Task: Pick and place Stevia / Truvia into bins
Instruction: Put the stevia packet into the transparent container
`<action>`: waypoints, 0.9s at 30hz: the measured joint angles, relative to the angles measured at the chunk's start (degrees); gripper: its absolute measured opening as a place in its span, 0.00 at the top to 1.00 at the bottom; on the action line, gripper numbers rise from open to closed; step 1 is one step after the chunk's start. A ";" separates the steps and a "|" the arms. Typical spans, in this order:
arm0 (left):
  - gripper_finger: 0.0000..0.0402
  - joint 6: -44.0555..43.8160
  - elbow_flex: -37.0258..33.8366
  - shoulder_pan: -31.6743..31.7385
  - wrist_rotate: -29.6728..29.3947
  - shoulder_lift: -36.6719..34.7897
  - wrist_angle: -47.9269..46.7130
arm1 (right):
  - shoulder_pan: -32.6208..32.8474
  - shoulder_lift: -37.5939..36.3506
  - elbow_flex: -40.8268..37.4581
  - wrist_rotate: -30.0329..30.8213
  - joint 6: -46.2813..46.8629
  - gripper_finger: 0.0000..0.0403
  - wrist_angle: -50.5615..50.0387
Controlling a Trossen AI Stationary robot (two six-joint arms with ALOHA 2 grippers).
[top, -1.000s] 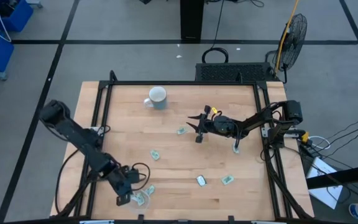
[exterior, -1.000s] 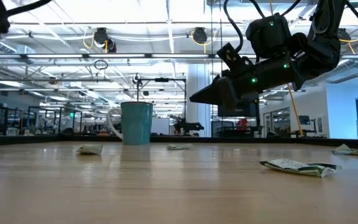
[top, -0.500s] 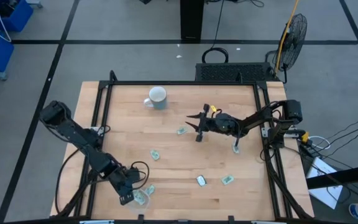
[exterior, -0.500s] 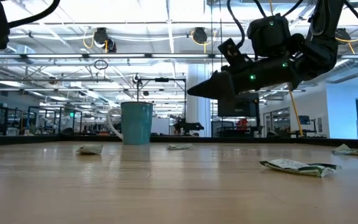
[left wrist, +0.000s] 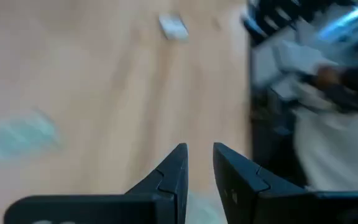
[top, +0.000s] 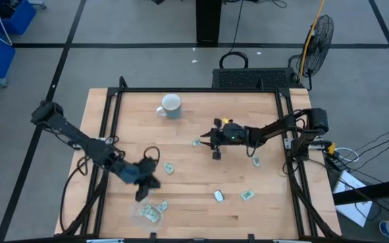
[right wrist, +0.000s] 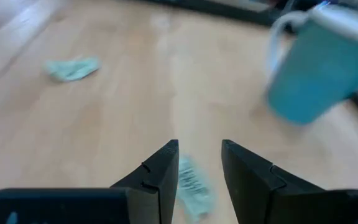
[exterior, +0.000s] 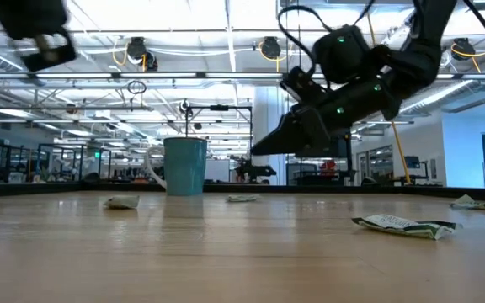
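Right gripper (right wrist: 197, 163), jaws parted and empty, is being held over a Stevia packet (top: 197, 142) near the table's middle. Light, thin, crushable paper, it is probably best pinched across its raised middle. Left gripper (left wrist: 196, 167), slightly parted, is carrying nothing.
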 joint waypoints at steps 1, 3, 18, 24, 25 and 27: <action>0.80 3.16 0.00 0.93 -2.25 -0.59 -0.85 | 0.21 0.02 0.96 -0.45 0.13 0.71 -1.76; 0.80 9.01 0.00 2.77 -5.92 -1.00 -3.11 | 0.67 0.02 2.12 -1.12 -0.39 0.71 -2.22; 0.65 23.82 -0.04 12.05 -7.12 11.89 -11.14 | 1.83 0.00 2.43 -1.17 1.77 0.71 0.22; 0.55 24.97 -0.04 14.73 -7.84 14.68 -10.77 | 3.69 0.00 2.43 -1.17 3.25 0.71 -0.52; 0.55 24.97 -0.04 15.29 -7.83 15.23 -10.76 | 4.05 0.00 2.43 -1.17 3.45 0.71 -0.19; 0.55 26.70 -0.04 16.34 -6.92 16.23 -10.88 | 4.78 0.00 2.43 -1.15 3.48 0.71 0.63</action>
